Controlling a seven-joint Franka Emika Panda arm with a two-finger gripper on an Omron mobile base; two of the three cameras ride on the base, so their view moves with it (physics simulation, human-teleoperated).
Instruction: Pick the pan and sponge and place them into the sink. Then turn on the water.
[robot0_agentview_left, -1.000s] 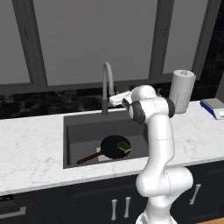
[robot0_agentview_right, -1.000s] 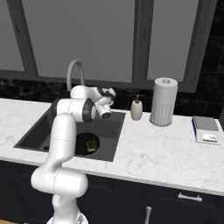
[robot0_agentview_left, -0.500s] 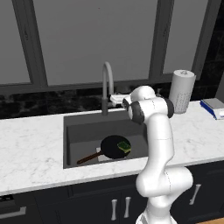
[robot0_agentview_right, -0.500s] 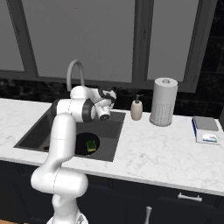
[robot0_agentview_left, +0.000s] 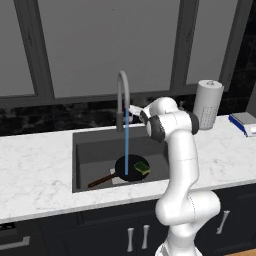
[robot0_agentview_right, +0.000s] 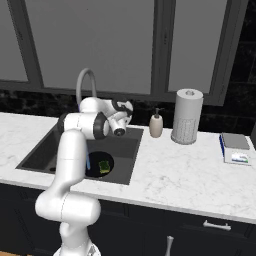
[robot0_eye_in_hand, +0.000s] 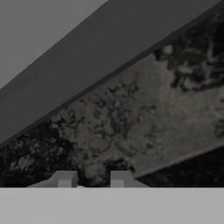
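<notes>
The black pan (robot0_agentview_left: 127, 166) lies in the dark sink (robot0_agentview_left: 92, 150), its wooden handle pointing front-left. The green-topped sponge (robot0_agentview_left: 141, 167) rests in the pan and shows again as the sponge (robot0_agentview_right: 104, 165) from the right. A thin blue stream of water (robot0_agentview_left: 126, 142) falls from the gooseneck faucet (robot0_agentview_left: 121, 95) into the pan. My gripper (robot0_agentview_left: 135, 111) hangs just right of the faucet's stem, near its side lever. In the hand view the gripper (robot0_eye_in_hand: 92, 179) is partly open with nothing seen between its tips, and it faces the dark backsplash.
A paper towel roll (robot0_agentview_right: 186, 116) and a beige soap bottle (robot0_agentview_right: 156, 124) stand on the marble counter (robot0_agentview_right: 175, 175) right of the sink. A flat blue and white object (robot0_agentview_right: 235, 148) lies at the far right. Window frames rise behind the backsplash.
Water now runs from the faucet; earlier there was none. The hand beside the faucet has shifted slightly. Pan and sponge have stayed put.
</notes>
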